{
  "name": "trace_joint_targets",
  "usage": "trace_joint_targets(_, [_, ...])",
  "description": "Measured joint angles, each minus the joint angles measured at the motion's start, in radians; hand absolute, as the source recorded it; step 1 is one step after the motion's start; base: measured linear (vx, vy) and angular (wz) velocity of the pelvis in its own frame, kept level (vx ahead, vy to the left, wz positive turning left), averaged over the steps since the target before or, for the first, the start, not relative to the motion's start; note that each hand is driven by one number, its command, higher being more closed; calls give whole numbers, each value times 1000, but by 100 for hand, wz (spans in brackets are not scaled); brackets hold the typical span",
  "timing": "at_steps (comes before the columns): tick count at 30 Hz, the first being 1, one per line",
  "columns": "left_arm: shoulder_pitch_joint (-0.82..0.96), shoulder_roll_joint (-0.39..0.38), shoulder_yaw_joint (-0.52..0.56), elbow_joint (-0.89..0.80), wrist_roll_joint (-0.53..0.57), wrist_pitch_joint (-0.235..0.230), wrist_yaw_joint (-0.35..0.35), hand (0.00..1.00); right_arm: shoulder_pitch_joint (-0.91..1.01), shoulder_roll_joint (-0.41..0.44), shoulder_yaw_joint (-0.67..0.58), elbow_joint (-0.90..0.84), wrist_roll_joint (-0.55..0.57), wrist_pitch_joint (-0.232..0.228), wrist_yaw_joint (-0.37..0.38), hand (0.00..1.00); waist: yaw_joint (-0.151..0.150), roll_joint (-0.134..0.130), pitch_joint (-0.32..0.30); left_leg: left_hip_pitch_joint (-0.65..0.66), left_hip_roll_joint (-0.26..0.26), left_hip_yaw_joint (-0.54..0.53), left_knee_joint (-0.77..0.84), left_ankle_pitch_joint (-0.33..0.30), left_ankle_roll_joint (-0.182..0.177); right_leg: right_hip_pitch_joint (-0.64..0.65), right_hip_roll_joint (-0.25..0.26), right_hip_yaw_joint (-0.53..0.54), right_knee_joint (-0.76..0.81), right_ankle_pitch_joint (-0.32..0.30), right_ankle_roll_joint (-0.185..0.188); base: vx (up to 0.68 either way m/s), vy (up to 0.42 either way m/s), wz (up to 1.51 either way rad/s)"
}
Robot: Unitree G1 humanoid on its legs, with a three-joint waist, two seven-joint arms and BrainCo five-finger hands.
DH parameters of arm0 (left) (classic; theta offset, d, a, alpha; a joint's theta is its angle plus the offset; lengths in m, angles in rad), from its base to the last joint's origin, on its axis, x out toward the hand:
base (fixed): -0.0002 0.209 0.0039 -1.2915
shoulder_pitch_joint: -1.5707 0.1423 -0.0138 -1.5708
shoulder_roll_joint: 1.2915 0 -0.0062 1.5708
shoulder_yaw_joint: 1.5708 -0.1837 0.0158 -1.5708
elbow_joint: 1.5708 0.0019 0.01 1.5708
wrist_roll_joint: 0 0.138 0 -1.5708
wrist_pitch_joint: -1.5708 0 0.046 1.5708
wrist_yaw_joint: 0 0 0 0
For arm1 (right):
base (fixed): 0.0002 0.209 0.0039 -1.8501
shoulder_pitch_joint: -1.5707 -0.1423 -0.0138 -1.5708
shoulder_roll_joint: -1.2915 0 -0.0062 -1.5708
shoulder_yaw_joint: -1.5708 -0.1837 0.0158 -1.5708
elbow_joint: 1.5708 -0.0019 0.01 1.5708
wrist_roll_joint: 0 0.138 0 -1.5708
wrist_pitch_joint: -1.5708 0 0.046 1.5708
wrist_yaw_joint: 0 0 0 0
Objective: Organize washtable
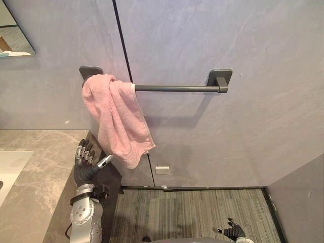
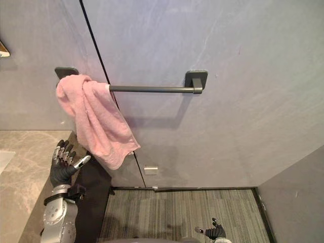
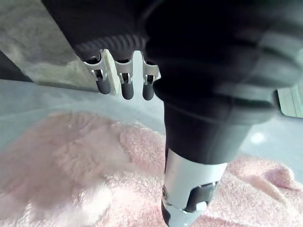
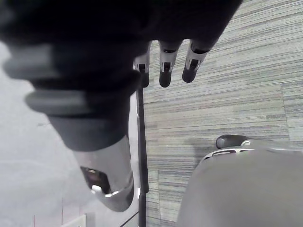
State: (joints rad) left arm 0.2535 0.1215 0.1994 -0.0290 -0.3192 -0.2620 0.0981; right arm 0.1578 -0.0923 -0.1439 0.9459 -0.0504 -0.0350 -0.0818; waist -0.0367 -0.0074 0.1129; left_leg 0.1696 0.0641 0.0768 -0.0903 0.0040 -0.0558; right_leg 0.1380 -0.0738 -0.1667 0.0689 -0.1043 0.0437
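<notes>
A pink towel hangs bunched over the left end of a dark grey towel bar on the wall, its lower corner drooping to the right. My left hand is raised just below the towel, apart from it, fingers straight and spread, holding nothing. In the left wrist view the towel lies close beyond the fingers. My right hand hangs low over the striped floor, fingers relaxed and empty.
A marble-patterned counter with a white basin runs along the left, ending at a dark side panel. A mirror corner shows at top left. A small white outlet sits low on the wall. A striped carpet covers the floor.
</notes>
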Motion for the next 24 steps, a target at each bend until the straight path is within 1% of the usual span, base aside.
trace_joint_targets(6, [-4, 3, 15, 0, 8, 0, 17, 0, 4, 0, 0, 0, 0, 0, 0, 0, 2, 0, 0, 0, 0, 0, -1, 0, 0, 0, 0, 0, -1, 0, 0, 0, 0, 0])
trace_joint_targets(8, [-16, 4, 36, -1, 9, 0, 19, 0, 4, 0, 0, 1, 0, 0, 1, 0, 3, 0, 0, 0, 0, 0, 0, 0, 0, 0, 0, 0, -1, 0, 0, 0, 0, 0])
trace_joint_targets(12, [-45, 46, 89, -1, 9, -5, 43, 0, 4, -2, 1, 1, -1, 0, 6, 0, 3, 0, 0, 0, 0, 0, 0, 0, 0, 0, 0, 0, -1, 0, 0, 0, 0, 0])
trace_joint_targets(14, [-67, 74, 119, -1, 17, -8, 59, 0, 4, -5, 4, 1, -2, 0, 20, 0, 3, 0, 0, 0, 0, 0, 0, 0, 0, 0, 0, 0, -2, 0, 0, 0, 0, 0])
trace_joint_targets(21, [-122, 140, 135, 6, 58, -9, 78, 0, 4, -13, 7, 0, -24, 0, 29, 0, 9, 2, -1, -2, 0, 1, -2, 0, 0, 0, 1, 1, -5, 0, 0, 0, 0, 0])
trace_joint_targets(24, [-159, 183, 137, 38, 79, -8, 77, 0, 4, -19, 7, 0, -37, 0, 40, 0, 9, 3, -2, -2, 0, 2, -3, 0, 0, -1, 1, 2, -8, 1, 0, 0, 0, 0])
